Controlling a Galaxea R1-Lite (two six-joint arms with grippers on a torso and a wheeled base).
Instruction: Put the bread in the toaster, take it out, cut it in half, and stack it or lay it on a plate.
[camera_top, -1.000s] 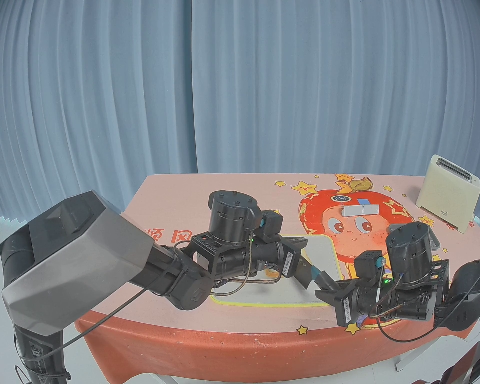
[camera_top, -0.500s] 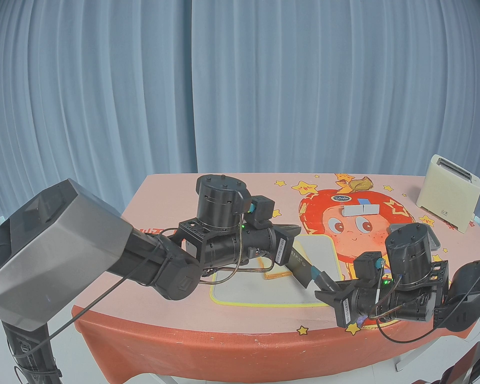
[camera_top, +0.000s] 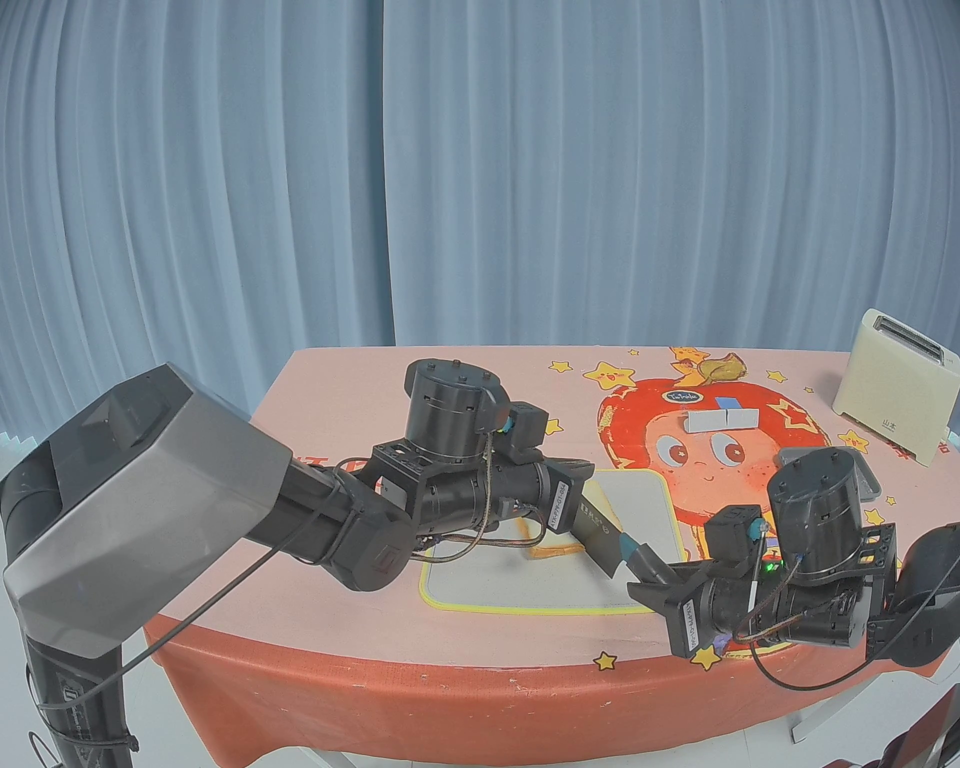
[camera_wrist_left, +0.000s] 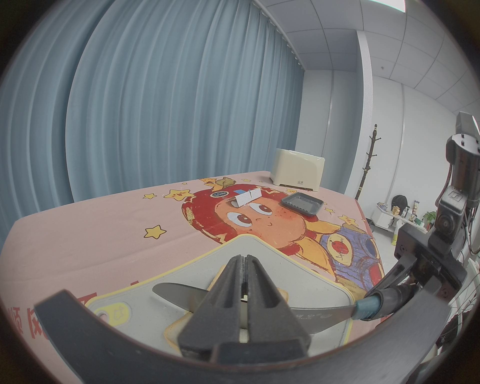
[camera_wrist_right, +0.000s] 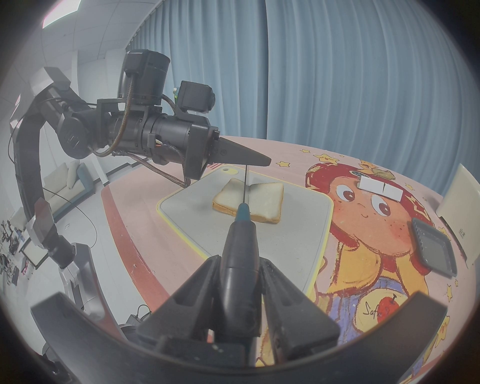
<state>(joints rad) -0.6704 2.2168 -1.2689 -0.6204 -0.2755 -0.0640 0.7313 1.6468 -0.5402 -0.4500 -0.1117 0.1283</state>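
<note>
Bread lies flat on the board. The right gripper is clamped on the knife handle, with the blade edge-down over the slice's middle; contact appears likely but cannot be confirmed. The left gripper has its fingers pressed together, holding nothing, and is poised just above the bread. The toaster and dark plate stand close together at the table's right.
</note>
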